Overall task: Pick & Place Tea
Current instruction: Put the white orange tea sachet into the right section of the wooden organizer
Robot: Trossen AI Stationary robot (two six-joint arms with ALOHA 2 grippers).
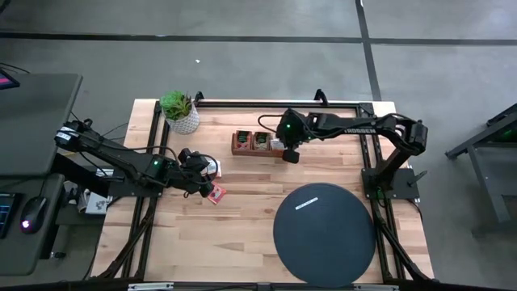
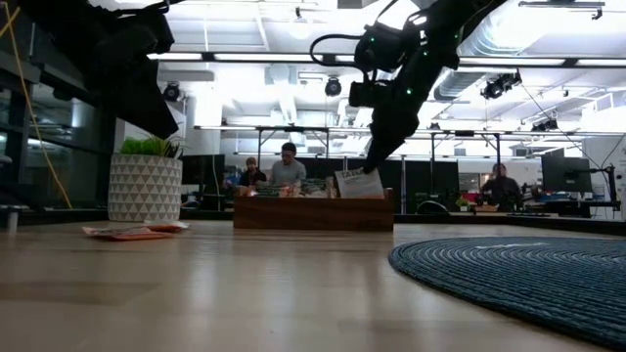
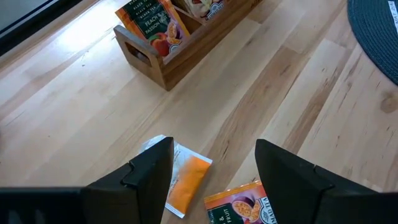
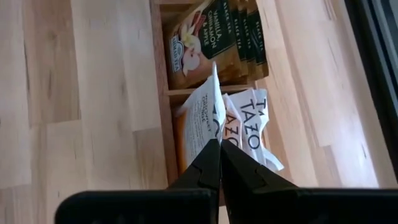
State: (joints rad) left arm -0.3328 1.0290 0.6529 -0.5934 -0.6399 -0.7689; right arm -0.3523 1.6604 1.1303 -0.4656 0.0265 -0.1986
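Pinching a white sachet [image 4: 207,112] by its edge, the right gripper [image 4: 219,152] hangs it over the tray [image 4: 158,81]; left gripper [image 3: 211,180] gapes above orange sachets [image 3: 186,180].

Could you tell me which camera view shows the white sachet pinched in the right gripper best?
The right wrist view: the white sachet stands edge-on between the shut fingers of the right gripper, over the wooden tray. The low view shows it small; the high view partly hides it; the left wrist view misses it.

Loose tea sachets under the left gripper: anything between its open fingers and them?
Nothing visible. The left gripper hovers open above the orange sachet and the passion-fruit sachet, both flat on the table.
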